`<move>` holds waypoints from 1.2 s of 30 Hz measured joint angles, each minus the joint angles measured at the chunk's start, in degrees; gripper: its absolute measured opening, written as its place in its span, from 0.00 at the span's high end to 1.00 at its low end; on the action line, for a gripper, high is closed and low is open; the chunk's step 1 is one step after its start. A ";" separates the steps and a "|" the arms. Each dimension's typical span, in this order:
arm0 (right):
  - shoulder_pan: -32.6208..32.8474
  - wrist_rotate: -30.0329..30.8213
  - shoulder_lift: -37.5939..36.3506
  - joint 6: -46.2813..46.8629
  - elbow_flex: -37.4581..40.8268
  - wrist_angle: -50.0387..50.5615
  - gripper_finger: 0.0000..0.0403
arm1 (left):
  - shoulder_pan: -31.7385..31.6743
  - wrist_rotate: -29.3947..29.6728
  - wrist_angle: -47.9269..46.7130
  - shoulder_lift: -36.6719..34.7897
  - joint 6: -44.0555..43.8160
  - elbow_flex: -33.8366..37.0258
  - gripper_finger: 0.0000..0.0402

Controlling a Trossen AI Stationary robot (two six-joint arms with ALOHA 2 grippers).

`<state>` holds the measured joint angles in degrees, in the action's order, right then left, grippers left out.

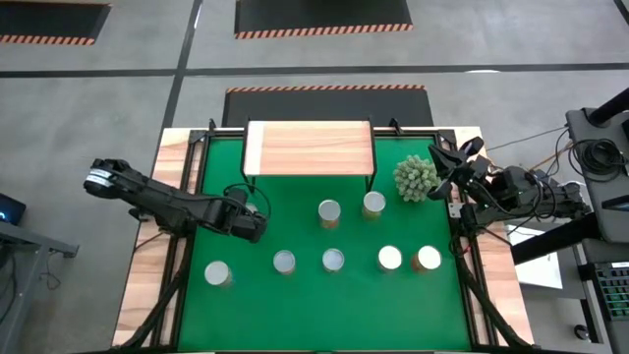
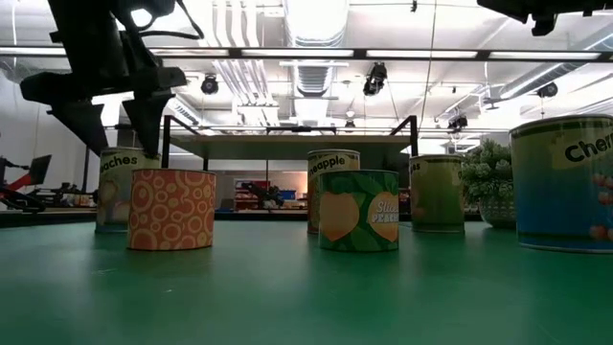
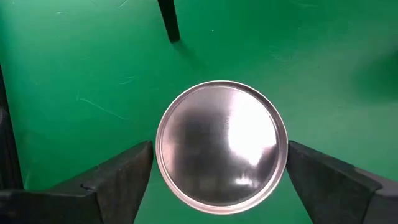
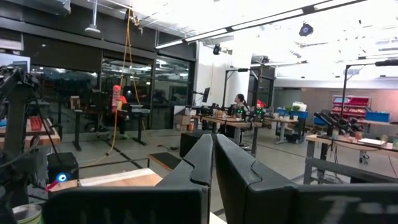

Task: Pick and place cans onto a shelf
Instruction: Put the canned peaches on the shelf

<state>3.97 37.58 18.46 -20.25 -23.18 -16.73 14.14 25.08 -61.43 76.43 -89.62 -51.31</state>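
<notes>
Seven cans show in the high view, standing upright on the green mat [image 1: 295,305]; among them are one at the near left [image 1: 217,273] and one near the middle [image 1: 328,211]. My left gripper [image 1: 254,224] is open above another can and hides it in that view. That can's silver top [image 3: 221,146] lies between the two fingers in the left wrist view, with almost no gap on either side. In the low view the fingers [image 2: 148,125] end about level with its top [image 2: 117,187]. The wooden shelf [image 1: 310,147] stands at the far side with nothing on its top. My right gripper [image 4: 211,155] is shut at the table's right edge [image 1: 450,169].
A spiky pale-green plant [image 1: 415,177] stands right of the shelf, close to my right gripper. A shelf leg [image 3: 168,22] stands just beyond the can under my left gripper. An orange-patterned can [image 2: 172,209] stands close in front of that can in the low view.
</notes>
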 joint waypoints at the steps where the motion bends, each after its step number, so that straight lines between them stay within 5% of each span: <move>1: 0.00 0.00 0.00 0.00 0.00 -0.02 0.98 | -0.01 0.00 0.02 0.29 -0.05 0.00 0.18; 12: 0.00 0.00 0.00 0.05 0.00 0.00 0.98 | -0.01 -2.73 0.38 0.45 1.73 -2.16 0.25; 18: 0.00 0.00 0.00 0.06 0.00 0.16 0.98 | -0.05 -2.86 -0.21 0.82 11.12 -14.96 0.24; 23: 0.00 0.00 0.00 -0.79 0.02 0.07 0.98 | -0.77 5.18 -0.34 3.02 21.51 -27.51 0.24; 29: 0.00 0.00 0.00 -0.79 0.02 -0.30 0.98 | -6.32 7.37 -3.10 5.53 34.21 -37.21 0.24; 36: 0.00 0.00 0.00 -0.63 0.02 -0.26 0.98 | -15.95 6.87 -4.79 7.07 43.51 -39.21 0.24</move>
<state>3.97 37.58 18.46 -20.88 -23.16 -16.99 -1.81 31.95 -66.21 83.50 -46.11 -90.52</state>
